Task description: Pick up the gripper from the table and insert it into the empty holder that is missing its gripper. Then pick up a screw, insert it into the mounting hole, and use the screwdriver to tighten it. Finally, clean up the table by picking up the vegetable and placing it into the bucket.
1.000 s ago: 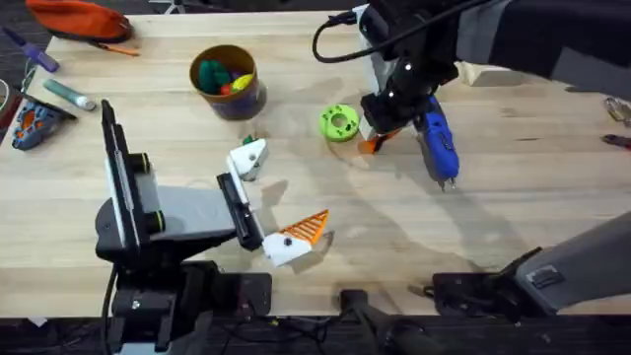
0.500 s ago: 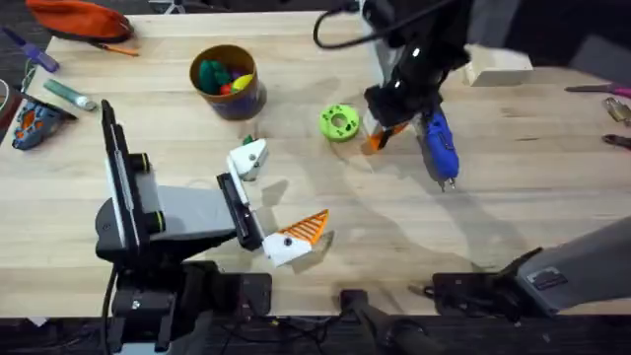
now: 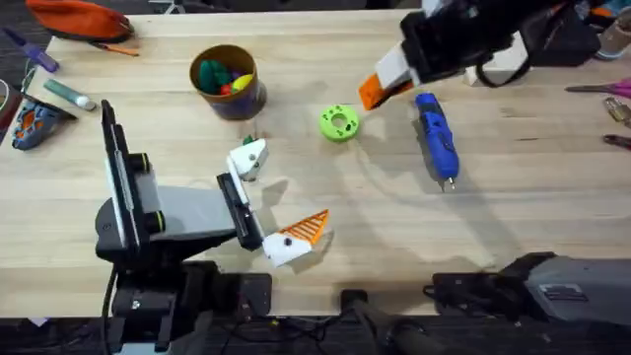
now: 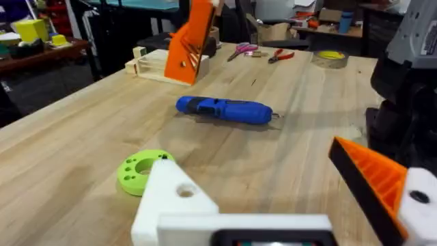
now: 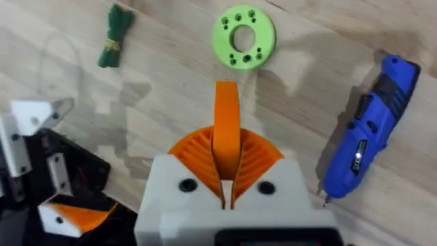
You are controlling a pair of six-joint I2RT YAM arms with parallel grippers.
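**Right end effector carries the orange wedge; the bare bracket lies down toward seven o'clock**

The right end effector [image 5: 224,179], white with orange ribbed pads, is pressed together on the small loose orange plastic wedge [image 5: 226,123], the gripper part of the task. The wedge stands out straight beyond the pads, its long axis in line with the fingers. In the overhead view this end effector [image 3: 380,87] hangs above the light wooden plank counter [image 3: 532,217], near its far edge.

From there the empty holder, a small white angular plastic bracket [image 3: 248,158], lies toward seven o'clock, well apart, with the lime-green ring-shaped disc [image 3: 339,123] on the counter between them. The bracket is one jaw mount of the left end effector [image 3: 271,202], which lies low near the counter; its other bracket already bears an orange ribbed wedge [image 3: 308,228]. These two are spread apart and hold nothing.

The right arm has the part, so the move turns on crossing that diagonal and, I judge, turning the wedge to suit the bracket's seat.

The blue pen-shaped electric screwdriver [image 3: 435,138] lies just beside the right end effector at about five o'clock, its long axis running near to far.
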